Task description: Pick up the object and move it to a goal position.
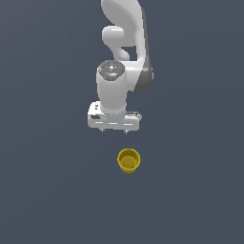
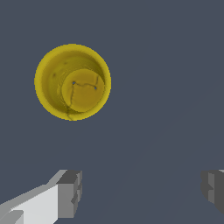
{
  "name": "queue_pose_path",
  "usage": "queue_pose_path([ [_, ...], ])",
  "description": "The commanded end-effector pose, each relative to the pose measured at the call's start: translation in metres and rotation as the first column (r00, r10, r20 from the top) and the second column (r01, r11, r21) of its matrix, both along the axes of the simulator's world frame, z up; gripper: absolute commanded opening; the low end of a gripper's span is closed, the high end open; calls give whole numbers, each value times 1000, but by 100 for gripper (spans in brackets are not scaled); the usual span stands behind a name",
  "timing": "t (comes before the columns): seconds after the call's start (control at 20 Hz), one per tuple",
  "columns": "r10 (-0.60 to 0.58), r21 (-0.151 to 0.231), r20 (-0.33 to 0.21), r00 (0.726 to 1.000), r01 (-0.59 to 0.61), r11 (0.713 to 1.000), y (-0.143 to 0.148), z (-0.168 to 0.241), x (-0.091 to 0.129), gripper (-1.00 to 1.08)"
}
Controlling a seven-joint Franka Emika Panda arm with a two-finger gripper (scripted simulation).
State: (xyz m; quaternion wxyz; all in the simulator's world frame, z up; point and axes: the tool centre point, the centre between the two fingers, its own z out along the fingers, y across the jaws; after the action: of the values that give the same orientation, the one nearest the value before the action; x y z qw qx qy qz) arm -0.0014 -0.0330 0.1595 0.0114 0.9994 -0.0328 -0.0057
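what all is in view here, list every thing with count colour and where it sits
cup: one, yellow, standing upright with its mouth open upward on the dark floor, below the gripper in the exterior view and clear of it; the wrist view looks down into it and nothing lies inside
floor: one, plain dark grey-blue, filling the whole background in both views
arm: one, white with grey joints, coming in from the top of the exterior view
gripper: one, white body with grey fingers, pointing down, jaws spread wide with nothing between them, not touching the cup
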Motion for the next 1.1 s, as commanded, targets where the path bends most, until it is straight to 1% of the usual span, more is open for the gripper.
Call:
queue_pose_path([
  [0.0, 0, 0, 0, 1000, 0, 1000, 0, 0, 0, 28],
  [0.35, 30, -15, 8, 1000, -29, 999, 2, 3, 4, 28],
  [0.55, 15, -8, 5, 1000, -14, 1000, 2, 1, 4, 28],
  [0.8, -45, 22, -8, 999, 45, 999, 2, -4, 4, 28],
  [1.05, -147, 72, -38, 988, 150, 986, 4, -12, 6, 28],
])
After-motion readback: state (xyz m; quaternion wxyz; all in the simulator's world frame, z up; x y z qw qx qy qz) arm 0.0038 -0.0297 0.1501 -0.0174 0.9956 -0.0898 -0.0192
